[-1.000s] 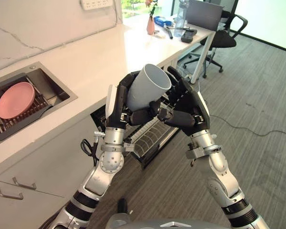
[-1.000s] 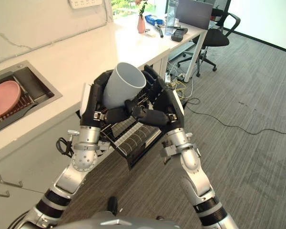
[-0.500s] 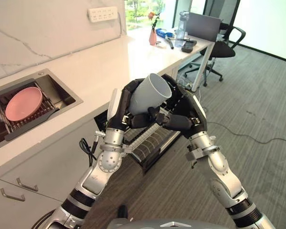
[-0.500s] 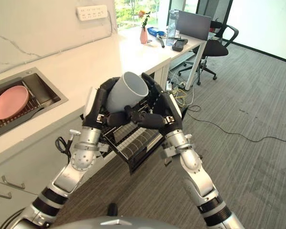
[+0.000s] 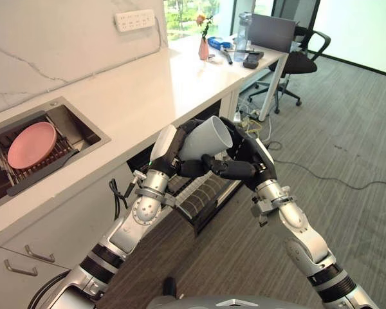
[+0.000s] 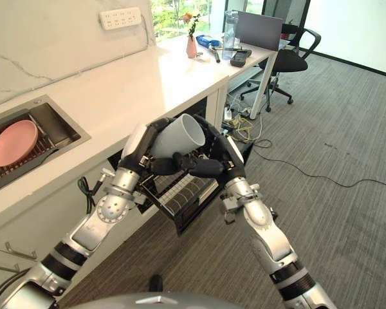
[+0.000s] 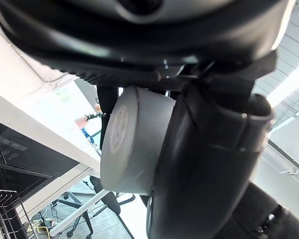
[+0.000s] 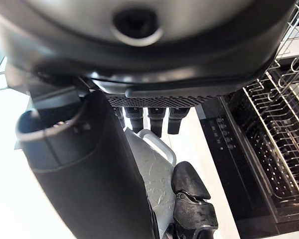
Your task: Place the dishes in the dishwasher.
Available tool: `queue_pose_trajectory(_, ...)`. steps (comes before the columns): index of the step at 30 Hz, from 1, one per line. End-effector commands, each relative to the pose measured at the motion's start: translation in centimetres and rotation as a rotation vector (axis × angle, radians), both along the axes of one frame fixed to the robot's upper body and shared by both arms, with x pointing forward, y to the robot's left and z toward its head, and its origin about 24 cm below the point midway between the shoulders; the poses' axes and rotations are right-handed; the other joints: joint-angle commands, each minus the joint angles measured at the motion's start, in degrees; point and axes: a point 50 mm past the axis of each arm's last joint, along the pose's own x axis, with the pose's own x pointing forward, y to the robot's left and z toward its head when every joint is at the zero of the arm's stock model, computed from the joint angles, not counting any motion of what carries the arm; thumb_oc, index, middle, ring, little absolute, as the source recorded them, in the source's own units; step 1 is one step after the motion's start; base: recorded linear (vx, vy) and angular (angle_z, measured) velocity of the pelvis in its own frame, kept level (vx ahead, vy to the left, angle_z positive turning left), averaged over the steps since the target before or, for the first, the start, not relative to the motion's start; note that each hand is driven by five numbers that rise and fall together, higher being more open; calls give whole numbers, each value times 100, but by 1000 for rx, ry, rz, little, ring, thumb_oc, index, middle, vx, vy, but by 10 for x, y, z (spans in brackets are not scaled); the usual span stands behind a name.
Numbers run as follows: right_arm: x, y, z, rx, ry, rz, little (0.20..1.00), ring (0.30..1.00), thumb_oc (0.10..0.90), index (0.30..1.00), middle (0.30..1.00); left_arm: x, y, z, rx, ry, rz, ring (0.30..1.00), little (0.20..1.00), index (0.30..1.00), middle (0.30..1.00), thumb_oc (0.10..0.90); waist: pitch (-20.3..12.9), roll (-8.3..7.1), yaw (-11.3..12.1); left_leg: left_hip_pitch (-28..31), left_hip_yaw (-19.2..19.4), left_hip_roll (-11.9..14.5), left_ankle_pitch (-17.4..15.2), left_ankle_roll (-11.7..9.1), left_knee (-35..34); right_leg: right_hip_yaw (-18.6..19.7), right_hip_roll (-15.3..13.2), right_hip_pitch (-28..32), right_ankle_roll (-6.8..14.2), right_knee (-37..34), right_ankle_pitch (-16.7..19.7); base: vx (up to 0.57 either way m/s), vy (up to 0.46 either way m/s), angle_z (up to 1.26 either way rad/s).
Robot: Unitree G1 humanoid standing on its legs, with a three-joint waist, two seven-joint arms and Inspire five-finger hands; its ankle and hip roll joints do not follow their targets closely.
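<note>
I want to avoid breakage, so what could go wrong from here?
1. The grey cup is tilted in the left hand, with the right hand still open around it; it might slip onto the floor.
2. The dishwasher rack lies partly hidden beneath both hands, so lowering may strike its wires.

The pale grey matt cup (image 5: 204,138), smooth like glazed ceramic or plastic, sits between the dark, slightly glossy plastic left hand (image 5: 169,151) and right hand (image 5: 248,161). Below the cup, the pulled-out dishwasher rack (image 6: 180,193) is thin coated wire. Left of the cup runs the smooth white stone-look counter (image 5: 116,90), with a brushed-metal sink (image 5: 83,129) holding a matt pink plate (image 5: 31,144). Rough grey carpet (image 5: 347,122) lies to the right.
</note>
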Motion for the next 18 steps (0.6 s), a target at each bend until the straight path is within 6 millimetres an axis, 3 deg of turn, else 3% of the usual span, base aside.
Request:
queue_pose_trajectory(1, 14, 62, 101, 102, -432, 308, 900, 900, 800, 900, 900, -40, -113, 21, 205, -159, -719, 300, 300, 300, 300, 400, -192, 85, 7, 703, 229, -104, -701, -255, 54, 386, 18, -374, 307, 89, 210, 25, 25, 4)
queue_pose_trajectory(14, 18, 71, 99, 16, -407, 408, 900, 900, 800, 900, 900, -37, -119, 26, 316, -147, -776, 300, 300, 300, 300, 400, -243, 99, 66, 717, 180, -125, -708, -263, 54, 291, -28, -305, 319, 89, 187, 0, 2, 2)
queue_pose_trajectory(15, 15, 78, 101, 4, -422, 547, 900, 900, 800, 900, 900, -39, -125, 26, 338, -145, -820, 300, 300, 300, 300, 400, -274, 67, 145, 705, 105, -143, -702, -253, 54, 202, -37, -265, 312, 89, 165, 10, 9, 6)
queue_pose_trajectory(18, 15, 78, 106, -10, -456, 569, 900, 900, 800, 900, 900, -40, -129, 25, 341, -136, -834, 300, 300, 300, 300, 400, -287, 64, 186, 689, 54, -160, -694, -248, 54, 132, -49, -239, 311, 89, 153, 6, 9, 11)
